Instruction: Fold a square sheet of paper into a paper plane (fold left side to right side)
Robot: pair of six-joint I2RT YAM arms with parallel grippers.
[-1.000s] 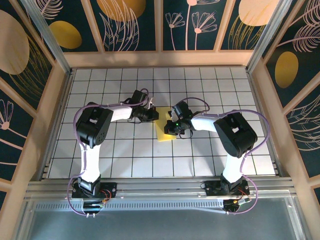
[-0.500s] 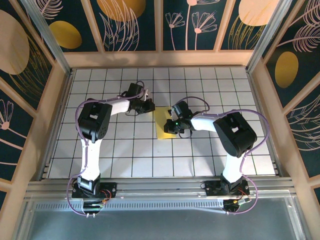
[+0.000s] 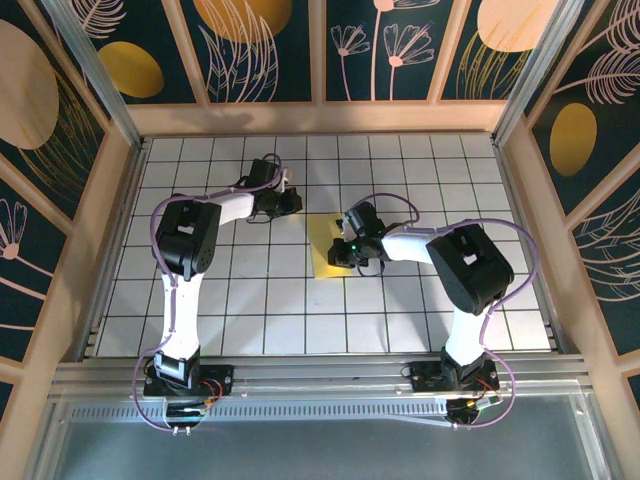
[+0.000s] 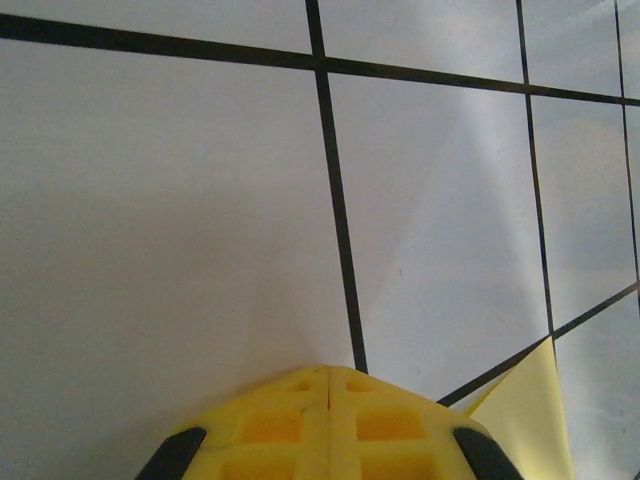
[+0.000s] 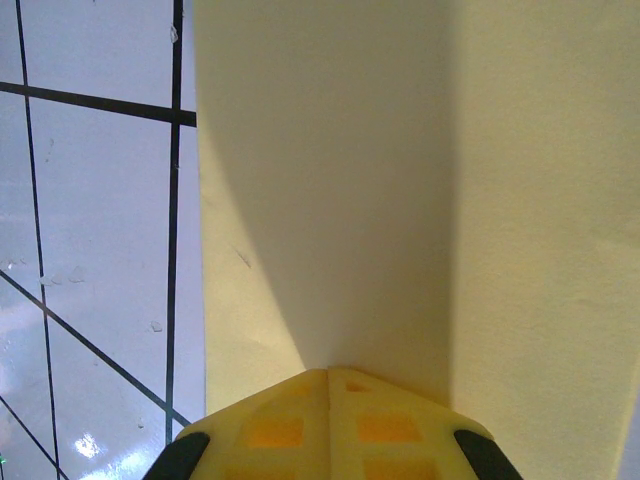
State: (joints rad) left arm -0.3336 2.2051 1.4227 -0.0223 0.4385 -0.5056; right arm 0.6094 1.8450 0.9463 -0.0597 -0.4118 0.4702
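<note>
The square sheet of paper [image 3: 323, 255], here folded into a narrow yellow strip, lies flat near the centre of the gridded table [image 3: 250, 300], between the two arms. We judge it very light, thin and limp: it creases readily, slides on the smooth tiles under a sideways push, and crumples or tears if pinched hard. We would therefore take it by a free edge or corner while the other arm pins it flat, and never grasp it across the middle. The right gripper [image 3: 341, 252] has its fingers pressed together with nothing between them. In the right wrist view this gripper [image 5: 328, 378] sits low over the paper [image 5: 400, 180] and, as we read the shadow, rests on it or just above it. The left gripper [image 3: 294, 203] is likewise closed and empty, standing off the sheet near its far left corner. In the left wrist view it [image 4: 330, 375] faces bare tiles, with one paper corner [image 4: 525, 410] just to its right.
</note>
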